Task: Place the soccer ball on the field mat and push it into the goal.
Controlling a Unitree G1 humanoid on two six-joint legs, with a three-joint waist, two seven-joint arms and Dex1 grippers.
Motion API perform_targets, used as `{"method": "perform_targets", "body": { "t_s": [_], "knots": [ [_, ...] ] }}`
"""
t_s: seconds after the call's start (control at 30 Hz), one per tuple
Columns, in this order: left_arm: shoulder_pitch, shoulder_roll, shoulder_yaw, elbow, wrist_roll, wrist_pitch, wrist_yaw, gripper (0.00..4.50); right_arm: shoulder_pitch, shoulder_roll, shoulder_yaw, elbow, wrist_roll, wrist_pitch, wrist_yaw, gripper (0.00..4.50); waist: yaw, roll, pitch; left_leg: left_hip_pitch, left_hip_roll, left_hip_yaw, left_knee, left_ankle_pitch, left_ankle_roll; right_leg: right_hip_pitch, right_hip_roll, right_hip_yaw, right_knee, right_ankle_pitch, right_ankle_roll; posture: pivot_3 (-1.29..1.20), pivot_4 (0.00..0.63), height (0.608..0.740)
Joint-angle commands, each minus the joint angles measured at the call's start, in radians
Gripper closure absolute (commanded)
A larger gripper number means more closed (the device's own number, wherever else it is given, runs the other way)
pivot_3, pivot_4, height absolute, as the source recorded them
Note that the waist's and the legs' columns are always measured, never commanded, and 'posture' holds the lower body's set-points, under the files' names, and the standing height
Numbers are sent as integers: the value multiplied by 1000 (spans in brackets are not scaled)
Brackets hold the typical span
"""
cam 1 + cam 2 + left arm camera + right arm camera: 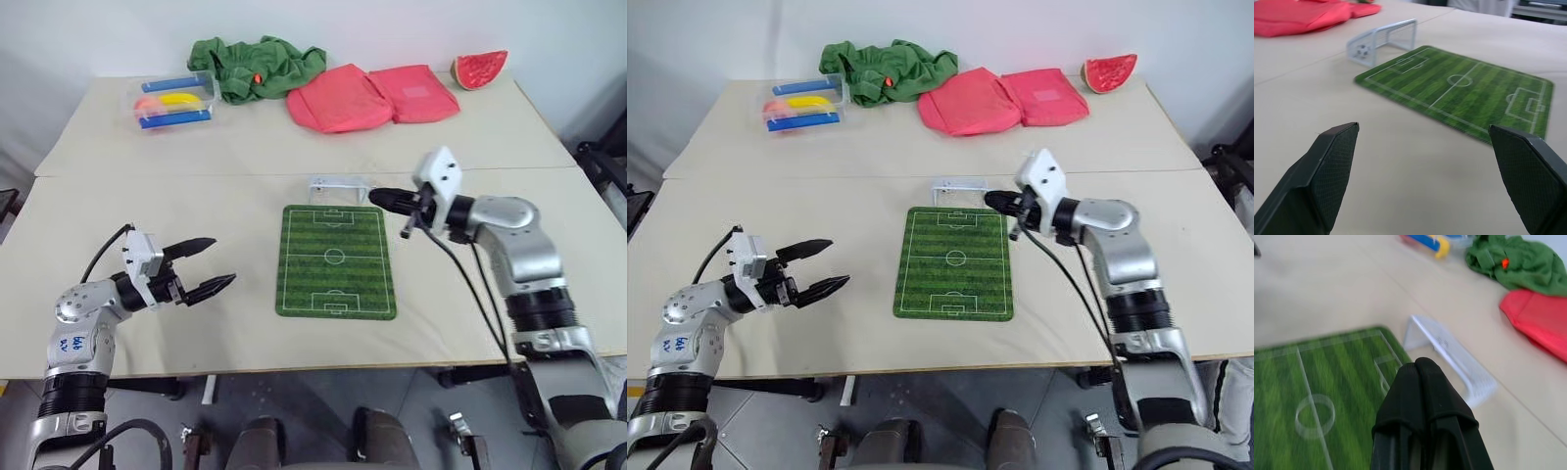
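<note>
With my right pincer (380, 198) pressed together just beside the goal (340, 185), a careless swing could knock its light frame askew.

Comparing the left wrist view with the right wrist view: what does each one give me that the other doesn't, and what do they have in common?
Left wrist view, not the right: the open left hand, the field mat's full pitch, and what looks like the soccer ball at one end of the goal.
Right wrist view, not the left: the shut right hand, a green cloth, and blue and yellow items at the far edge.
Both: the goal, the mat, the red cloth.
</note>
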Motion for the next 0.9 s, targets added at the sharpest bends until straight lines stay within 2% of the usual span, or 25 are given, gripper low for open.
{"method": "perform_targets", "body": {
  "t_s": [0.03, 0.23, 0.37, 0.67, 0.83, 0.9],
  "knots": [
    [-23, 22, 51, 38, -15, -18, 6, 0, 57, -92, -38, 27, 42, -61, 166, 3563, -2, 0, 0, 0, 0, 0, 0, 0, 0, 0, 0, 0, 0, 0, 0, 0, 150, 740],
    [5, 77, 127, 143, -29, -24, -24, 0, 112, -212, -86, 266, 43, -160, 320, 1480, -11, 0, 0, 2, 0, 3, 0, 0, 0, 0, 0, 1, 0, 0, 0, 0, 150, 740],
    [22, 96, 158, 186, -31, -30, -39, 0, 120, -239, -114, 392, 44, -236, 366, 109, -7, 0, 0, 2, 1, 3, 0, 0, 0, 0, 0, 1, 0, 0, 0, 0, 150, 740],
    [31, 116, 216, 235, -39, -16, -36, 0, 114, -259, -146, 530, 22, -351, 403, 44, -6, 0, 0, 2, 1, 3, 2, 0, 0, 0, 0, 1, 1, 0, 0, 0, 150, 740],
    [47, 110, 225, 230, -44, -9, -37, 0, 120, -259, -158, 555, 8, -373, 364, 44, -6, 0, 0, 2, 1, 3, 2, 0, 0, 0, 0, 1, 1, 0, 0, 0, 150, 740],
    [71, 92, 227, 192, -32, -67, -27, 0, 156, -250, -179, 523, 12, -377, 312, 44, -6, 0, 0, 2, 1, 3, 2, 0, 0, 0, 0, 1, 1, 0, 0, 0, 150, 740]
  ]
}}
